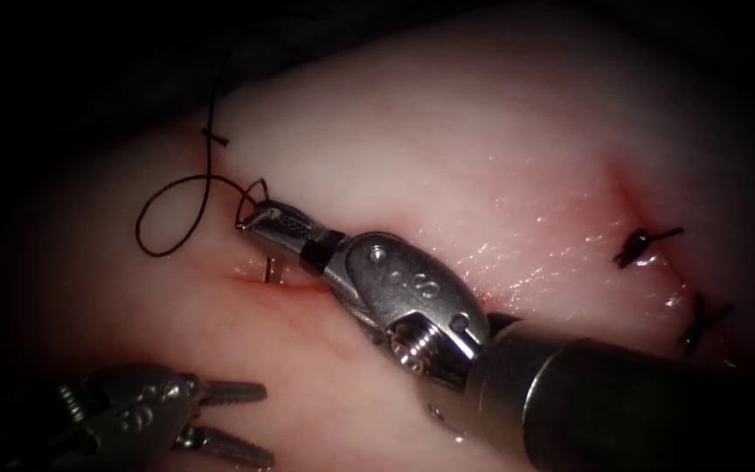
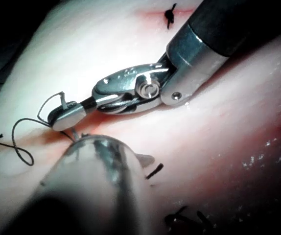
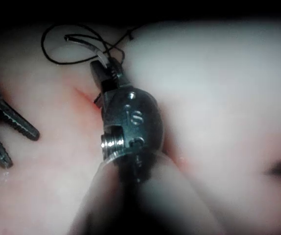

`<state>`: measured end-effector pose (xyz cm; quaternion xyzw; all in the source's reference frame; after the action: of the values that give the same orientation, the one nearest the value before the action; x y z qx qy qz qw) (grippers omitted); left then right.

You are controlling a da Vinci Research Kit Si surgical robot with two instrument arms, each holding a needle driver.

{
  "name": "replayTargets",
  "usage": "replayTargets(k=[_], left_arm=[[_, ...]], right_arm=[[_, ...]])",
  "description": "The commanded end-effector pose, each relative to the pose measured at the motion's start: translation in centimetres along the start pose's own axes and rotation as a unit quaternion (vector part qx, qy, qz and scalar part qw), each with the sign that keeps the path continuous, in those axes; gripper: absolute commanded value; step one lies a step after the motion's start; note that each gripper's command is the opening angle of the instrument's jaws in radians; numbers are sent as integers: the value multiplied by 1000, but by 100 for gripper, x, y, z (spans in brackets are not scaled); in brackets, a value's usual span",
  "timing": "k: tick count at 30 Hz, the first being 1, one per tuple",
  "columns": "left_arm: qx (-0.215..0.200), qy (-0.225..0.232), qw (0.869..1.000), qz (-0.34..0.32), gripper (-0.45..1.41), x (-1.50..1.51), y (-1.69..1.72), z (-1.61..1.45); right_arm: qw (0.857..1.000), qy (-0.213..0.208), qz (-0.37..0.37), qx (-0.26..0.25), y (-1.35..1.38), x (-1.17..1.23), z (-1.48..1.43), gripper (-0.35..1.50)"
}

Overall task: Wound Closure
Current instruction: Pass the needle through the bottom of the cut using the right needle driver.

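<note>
My right tool (image 1: 253, 220) reaches in from the lower right, its jaws shut on the curved needle (image 1: 270, 269). A short length of the needle stands in the tissue (image 1: 447, 157) at the left end of the cut (image 1: 294, 287), just below the jaws. The needle's thin back part (image 3: 84, 43) arcs up from the jaws to the black thread (image 1: 163, 188). That thread makes a loop left of the jaws and runs up past a knot (image 1: 216, 136). My left tool (image 1: 267, 424) lies low on the left, jaws open and holding nothing. The right tool (image 2: 64, 113) grips the needle (image 2: 62, 99) over the reddened cut.
Two tied stitches with short cut ends (image 1: 646, 245) (image 1: 703, 322) sit along the cut far to the right. Red fluid tints the tissue around the cut. The right tool's thick shaft (image 1: 605, 411) crosses the lower right. Darkness borders the tissue at the upper left.
</note>
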<state>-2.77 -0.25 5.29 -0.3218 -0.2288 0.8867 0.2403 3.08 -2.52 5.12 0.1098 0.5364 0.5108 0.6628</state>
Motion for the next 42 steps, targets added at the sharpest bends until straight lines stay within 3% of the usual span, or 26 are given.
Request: replayTargets(k=[1, 10, 25, 42], left_arm=[[1, 1, 1000, 3, 19, 5, -10, 3], [3, -1, 1000, 4, 17, -5, -25, 5], [-3, 5, 1000, 9, 15, -10, -26, 29], [-5, 6, 1000, 4, 15, -29, -33, 36]], right_arm=[[1000, -1, 6, 1, -2, 6, 15, -35], [997, -39, 60, 8, 8, 7, 10, -35], [989, -42, 142, 28, 11, 12, 14, -35], [958, -48, 274, 69, 6, 13, 24, -35]])
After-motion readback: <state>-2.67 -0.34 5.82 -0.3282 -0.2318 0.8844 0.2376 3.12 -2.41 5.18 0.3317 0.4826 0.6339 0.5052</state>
